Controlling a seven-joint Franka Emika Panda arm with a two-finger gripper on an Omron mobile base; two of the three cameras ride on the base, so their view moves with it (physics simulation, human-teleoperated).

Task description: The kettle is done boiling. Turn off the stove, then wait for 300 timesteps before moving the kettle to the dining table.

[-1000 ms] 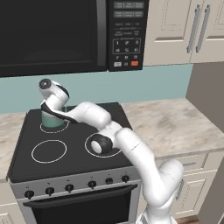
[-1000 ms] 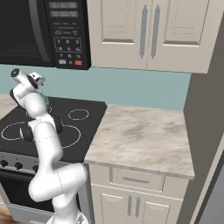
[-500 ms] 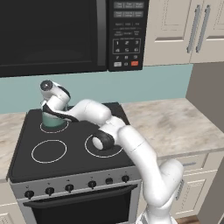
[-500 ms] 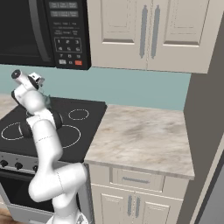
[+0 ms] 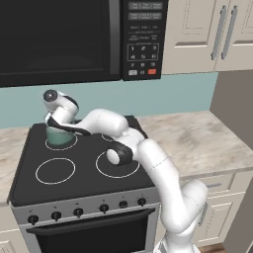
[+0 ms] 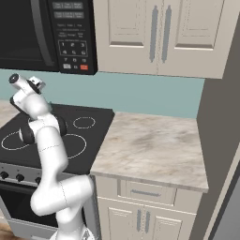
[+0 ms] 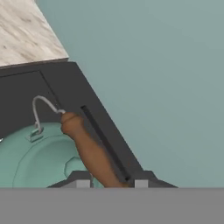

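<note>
Left base view: kettle point(image 5: 60, 136) sits on the far-left burner of the stove point(image 5: 29, 180), teal body mostly hidden behind the wrist. Arm reaches left and back across the glass top, and the gripper point(image 5: 56, 124) is right over the kettle. The knob row point(image 5: 79, 212) on the grey front panel is untouched by the arm; knob positions are too small to read.

Hand view: the brown handle point(image 7: 89, 153) runs between the two fingertips point(image 7: 78, 180), one tip on each side. The tips stand close to the handle; I cannot tell whether they press it yet. Judged: closing on the handle, grip not confirmed. The thin wire bail point(image 7: 40, 109) joins the lid area to the left of the grip. The teal lid point(image 7: 39, 162) lies below it.

Right base view: the microwave point(image 6: 42, 33) hangs low over the stove, and the counter point(image 6: 150, 150) lies to the right of the range.

Notes for the step in hand (judgement):
- Seat the handle deep between the pads, centred along its length, so the kettle hangs level and does not swing.
- Finish closing before any lift; a partial pinch on a round handle may roll.
- Lift straight up, and only a little: headroom under the microwave looks tight.
- Carry to the right, spout kept level, clear of the backsplash.
- The dining table is out of frame; expect a base move.
</note>
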